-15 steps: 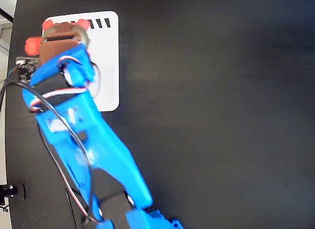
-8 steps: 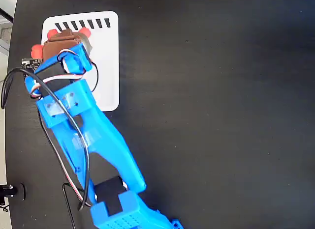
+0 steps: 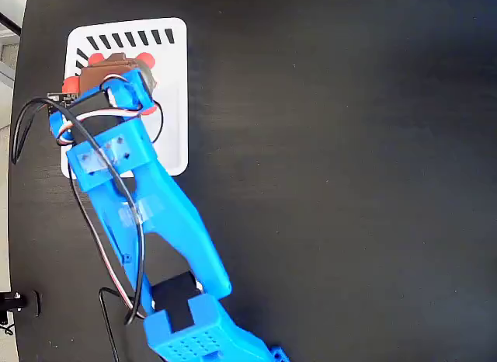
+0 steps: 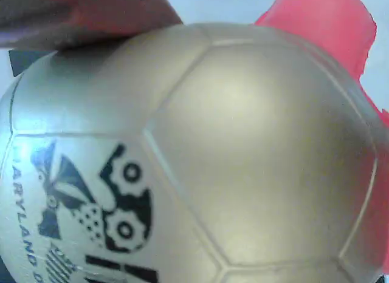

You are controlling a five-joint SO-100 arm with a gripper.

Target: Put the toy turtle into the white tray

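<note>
**Turtle over the tray's slotted end**

The blue arm (image 3: 147, 222) reaches across the white tray (image 3: 172, 90), lying at the black table's (image 3: 349, 183) far-left corner. The toy turtle (image 4: 200, 155) fills the wrist view, red legs (image 3: 95, 60) showing near the tray's slotted edge. Whether the gripper (image 3: 116, 74) clasps it cannot be told.

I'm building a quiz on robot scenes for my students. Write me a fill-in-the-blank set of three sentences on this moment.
1. In the fixed view, the arm reaching over the white tray is coloured ____.
2. In the wrist view, the toy turtle fills the frame with a grey-gold ____ bearing a black printed mark.
3. The dark slanted slots showing in the fixed view run along the tray's ____ edge in the picture.

Missing words: blue; shell; top
</note>
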